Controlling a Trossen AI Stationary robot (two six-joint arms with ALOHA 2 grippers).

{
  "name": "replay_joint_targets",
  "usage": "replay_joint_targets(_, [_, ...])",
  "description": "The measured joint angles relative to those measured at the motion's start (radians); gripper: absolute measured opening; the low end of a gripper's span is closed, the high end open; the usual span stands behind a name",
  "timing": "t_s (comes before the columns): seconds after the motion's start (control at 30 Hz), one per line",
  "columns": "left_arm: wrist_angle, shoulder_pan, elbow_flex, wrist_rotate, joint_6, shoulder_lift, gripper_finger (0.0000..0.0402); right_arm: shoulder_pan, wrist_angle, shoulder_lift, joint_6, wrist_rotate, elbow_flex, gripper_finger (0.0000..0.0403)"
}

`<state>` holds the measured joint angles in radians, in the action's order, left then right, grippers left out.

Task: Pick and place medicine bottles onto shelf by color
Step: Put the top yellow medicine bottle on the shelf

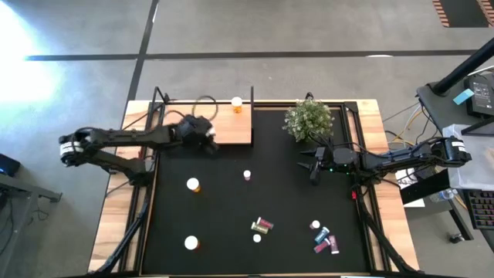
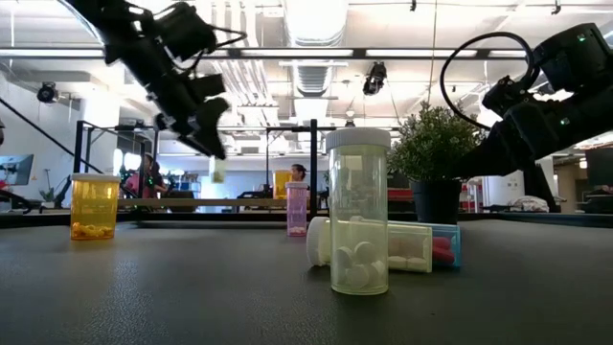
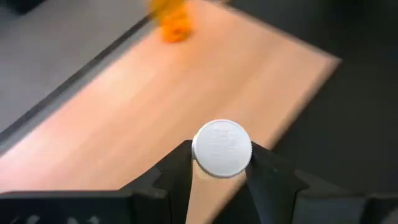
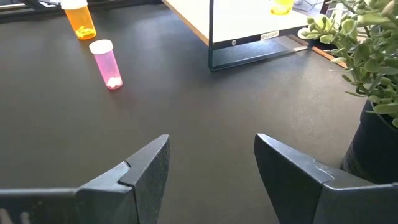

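Left gripper [image 3: 219,180], clenched on an upright white-capped bottle [image 3: 221,149], hangs above the shelf [image 3: 186,106] board near its front edge.

My left gripper's matt black plastic fingers [image 3: 177,177] clamp a bottle topped by a white, finely stippled plastic cap [image 3: 222,148] above the smooth, pale, satin-finished wooden shelf board [image 3: 143,112]. Beside that shelf, the black table mat [image 4: 205,118] looks matt and lightly grained. On it stand a translucent, glossy pink plastic bottle [image 4: 107,63] and a clear orange plastic bottle [image 4: 79,18].
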<state>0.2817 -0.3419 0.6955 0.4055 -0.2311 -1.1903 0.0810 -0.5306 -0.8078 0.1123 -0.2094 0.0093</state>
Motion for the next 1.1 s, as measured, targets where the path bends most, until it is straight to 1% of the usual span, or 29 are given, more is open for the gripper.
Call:
replay_joint_targets(0.1, [0.002, -0.096, -0.016, 0.006, -0.006, 0.021, 0.0125, 0.0, 0.001, 0.0, 0.0, 0.0, 0.0, 0.0224])
replay_joint_targets(0.27, [-0.006, -0.252, -0.053, 0.005, -0.076, 0.025, 0.0125, 0.0, 0.001, 0.0, 0.0, 0.0, 0.0, 0.0224])
replay_joint_targets(0.33, [-0.014, -0.294, -0.06, 0.006, -0.107, 0.024, 0.0125, 0.0, 0.001, 0.0, 0.0, 0.0, 0.0, 0.0224])
replay_joint_targets(0.43, [-0.037, -0.339, -0.062, 0.024, -0.111, 0.024, 0.0125, 0.0, 0.001, 0.0, 0.0, 0.0, 0.0, 0.0224])
replay_joint_targets(0.5, [-0.048, -0.362, -0.057, 0.047, -0.115, 0.021, 0.0125, 0.0, 0.001, 0.0, 0.0, 0.0, 0.0, 0.0224])
replay_joint_targets(0.63, [-0.048, -0.393, -0.057, 0.079, -0.179, 0.003, 0.0125, 0.0, 0.001, 0.0, 0.0, 0.0, 0.0, 0.0224])
replay_joint_targets(0.87, [-0.048, -0.424, -0.05, 0.184, -0.285, -0.082, 0.0125, 0.0, 0.001, 0.0, 0.0, 0.0, 0.0, 0.0224])
replay_joint_targets(1.1, [-0.061, -0.462, -0.014, 0.21, -0.29, -0.148, 0.0125, 0.0, 0.001, 0.0, 0.0, 0.0, 0.0, 0.0224])
